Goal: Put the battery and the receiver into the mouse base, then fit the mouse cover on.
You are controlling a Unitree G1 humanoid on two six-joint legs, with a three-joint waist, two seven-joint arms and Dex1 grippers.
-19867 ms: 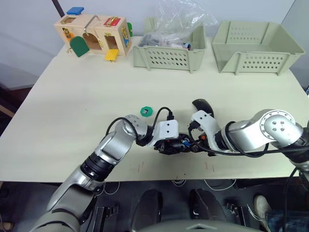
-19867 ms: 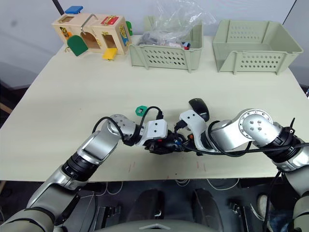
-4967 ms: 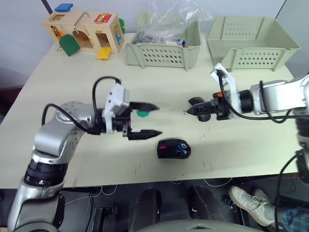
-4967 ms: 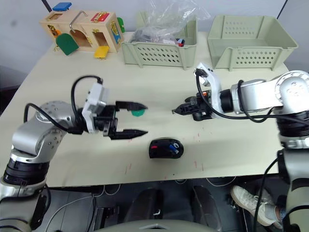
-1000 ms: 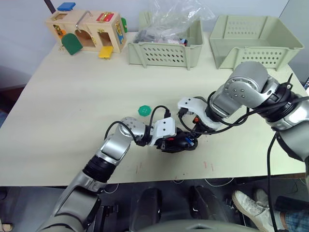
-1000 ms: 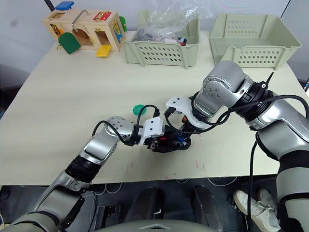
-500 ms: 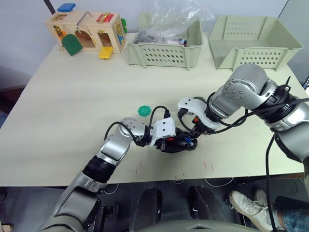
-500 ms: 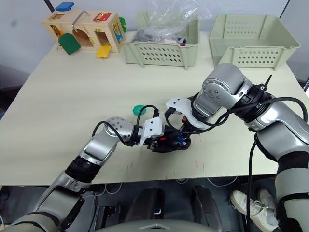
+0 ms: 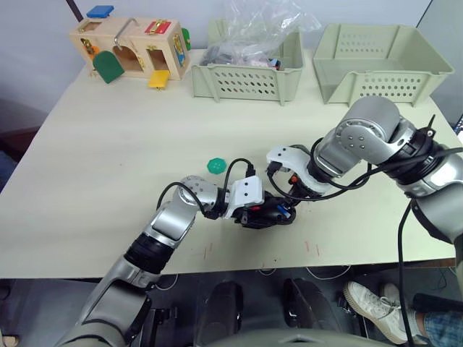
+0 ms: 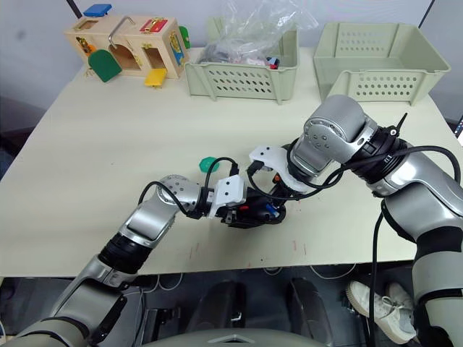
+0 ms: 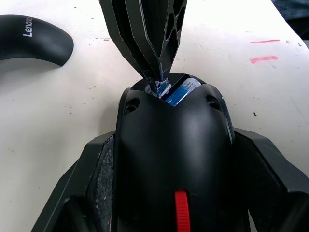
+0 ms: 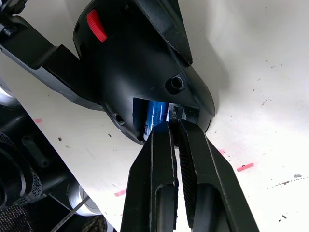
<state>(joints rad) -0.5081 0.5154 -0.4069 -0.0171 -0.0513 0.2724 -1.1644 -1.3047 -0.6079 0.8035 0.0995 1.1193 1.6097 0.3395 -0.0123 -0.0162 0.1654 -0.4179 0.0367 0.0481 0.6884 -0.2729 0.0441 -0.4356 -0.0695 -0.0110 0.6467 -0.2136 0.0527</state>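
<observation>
Not much had changed from half a second before: both arms stayed parked over the mouse base (image 9: 264,215) near the front middle of the counter (image 9: 108,166), with no shift I could spot. Compared with five seconds back it was a different story. Back then the arms were spread wide and the mouse base sat alone; now both had closed in on it.

The left gripper (image 11: 169,203) had its jaws clamped on the mouse base from both sides, flat black fingers (image 11: 91,179) pressed against its flanks. The right gripper (image 12: 173,126) had its jaws pinched together, tips poked into the open slot at the end of the mouse base, right beside the battery (image 12: 155,113). The tips seemed to nip something tiny there, but it was too small and too buried to say what.

The battery lay inside the mouse base, just a sliver of glossy blue showing through the slot. From the head views it was only a blue speck behind the grippers, and most of the mouse base was covered by them.

The mouse cover (image 11: 34,41) lay on the counter just beyond the mouse base, a smooth shiny black curved shell with white lettering, cut off at the frame edge. The mouse base looked like matte black plastic, rounded, with a red tab (image 11: 181,217) and small screw holes. The counter was pale, scuffed and marked with red lines (image 11: 263,50).
</observation>
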